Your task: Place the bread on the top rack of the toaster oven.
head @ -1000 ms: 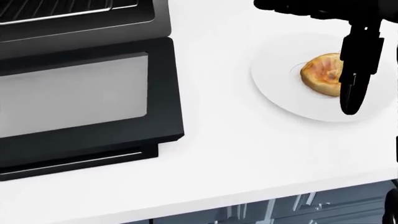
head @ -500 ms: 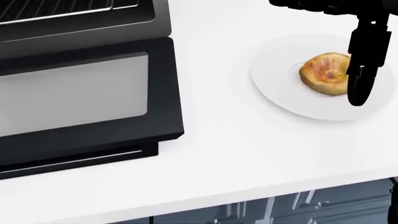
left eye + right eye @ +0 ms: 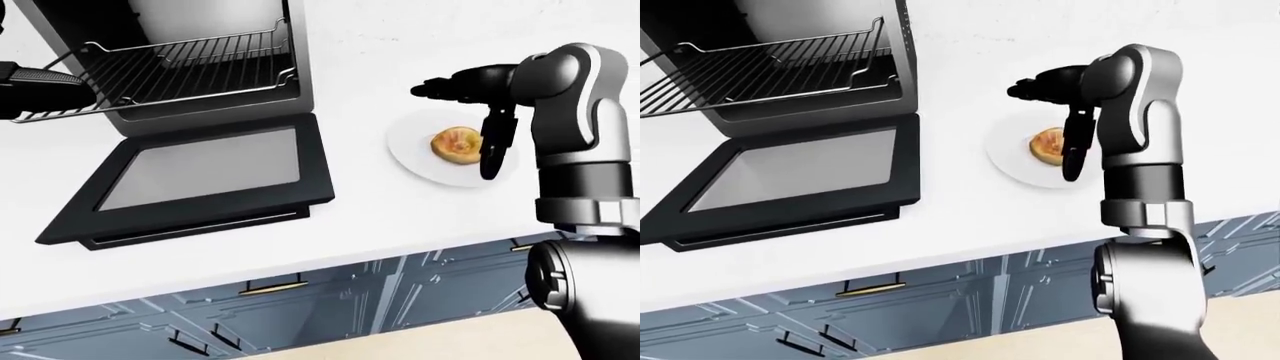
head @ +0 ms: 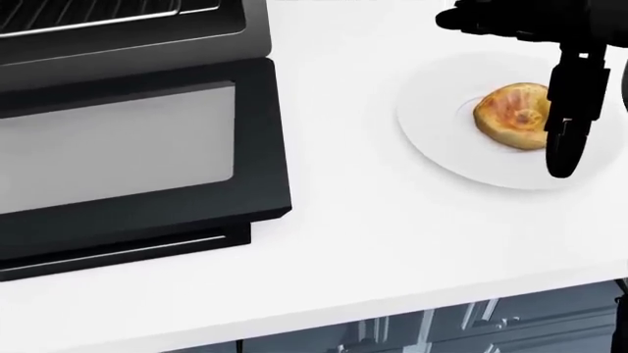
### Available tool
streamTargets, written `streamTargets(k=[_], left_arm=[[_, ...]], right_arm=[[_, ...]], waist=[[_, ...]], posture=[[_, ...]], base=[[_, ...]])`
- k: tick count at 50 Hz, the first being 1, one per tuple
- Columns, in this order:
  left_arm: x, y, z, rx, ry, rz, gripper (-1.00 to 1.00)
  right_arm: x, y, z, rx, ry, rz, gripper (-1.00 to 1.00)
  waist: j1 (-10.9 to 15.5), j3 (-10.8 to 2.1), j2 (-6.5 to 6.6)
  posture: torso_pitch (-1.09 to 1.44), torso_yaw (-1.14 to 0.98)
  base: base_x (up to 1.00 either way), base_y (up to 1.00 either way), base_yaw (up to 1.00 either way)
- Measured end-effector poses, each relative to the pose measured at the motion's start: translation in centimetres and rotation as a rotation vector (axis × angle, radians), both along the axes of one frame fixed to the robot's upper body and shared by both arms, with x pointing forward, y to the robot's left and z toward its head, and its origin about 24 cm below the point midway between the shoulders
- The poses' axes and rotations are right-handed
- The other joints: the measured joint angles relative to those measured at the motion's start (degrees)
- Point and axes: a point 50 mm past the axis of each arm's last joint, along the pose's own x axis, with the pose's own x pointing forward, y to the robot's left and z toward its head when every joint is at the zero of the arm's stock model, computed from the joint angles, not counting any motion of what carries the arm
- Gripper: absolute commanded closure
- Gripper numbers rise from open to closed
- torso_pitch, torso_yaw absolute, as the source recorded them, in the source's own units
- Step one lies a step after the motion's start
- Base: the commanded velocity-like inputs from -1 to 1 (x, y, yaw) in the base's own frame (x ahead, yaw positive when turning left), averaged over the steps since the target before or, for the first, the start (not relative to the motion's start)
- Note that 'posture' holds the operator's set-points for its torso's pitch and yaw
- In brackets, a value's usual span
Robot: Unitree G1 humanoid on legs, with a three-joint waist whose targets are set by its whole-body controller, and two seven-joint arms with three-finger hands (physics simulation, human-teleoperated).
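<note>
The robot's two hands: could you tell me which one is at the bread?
The right hand, fingers open above the bread on the plate; the left hand is by the oven rack.

A round white plate (image 4: 442, 147) sits on the white counter (image 4: 373, 243), toward the right of the head view. Below the counter's edge run blue-grey cabinet fronts (image 3: 330, 300) with brass handles (image 3: 272, 284).

White counter (image 3: 350, 225): toaster oven (image 3: 200, 90), plate (image 3: 410, 150).
</note>
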Motion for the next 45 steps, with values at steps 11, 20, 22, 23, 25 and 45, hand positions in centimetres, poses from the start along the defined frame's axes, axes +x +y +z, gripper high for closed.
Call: streamTargets(k=[11, 20, 22, 23, 25, 45], left_arm=[[0.1, 0.0, -0.1, 0.000, 0.000, 0.001, -1.00], [0.1, -0.1, -0.1, 0.000, 0.003, -0.003, -1.00], [0.1, -0.1, -0.1, 0.000, 0.004, -0.003, -1.00], [0.1, -0.2, -0.1, 0.000, 0.004, -0.003, -1.00], [0.0, -0.2, -0.1, 0.001, 0.004, -0.003, -1.00], [0.2, -0.1, -0.2, 0.002, 0.008, -0.004, -1.00]], right_arm=[[0.3, -0.5, -1.3, -0.010, 0.025, -0.022, -1.00], [0.3, -0.7, -0.9, -0.024, 0.012, -0.027, -1.00], [0.4, -0.7, -0.7, -0.022, 0.007, -0.028, -1.00], [0.4, -0.7, -0.6, -0.022, 0.006, -0.028, -1.00], [0.5, -0.7, -0.7, -0.019, 0.003, -0.030, -1.00], [1.9, -0.5, -1.0, -0.008, -0.004, -0.073, -0.89]], waist=[[0.09, -0.04, -0.11], [0.08, -0.02, -0.08], [0.05, -0.03, -0.10], [0.03, -0.06, -0.11], [0.02, -0.12, -0.16], [0.13, -0.08, 0.06]], posture=[[0.00, 0.00], [0.00, 0.00], [0.00, 0.00], [0.00, 0.00], [0.00, 0.00], [0.00, 0.00]], base=[[0.00, 0.00, 0.00], [0.00, 0.00, 0.00], [0.00, 0.00, 0.00], [0.00, 0.00, 0.00], [0.00, 0.00, 0.00], [0.00, 0.00, 0.00]])
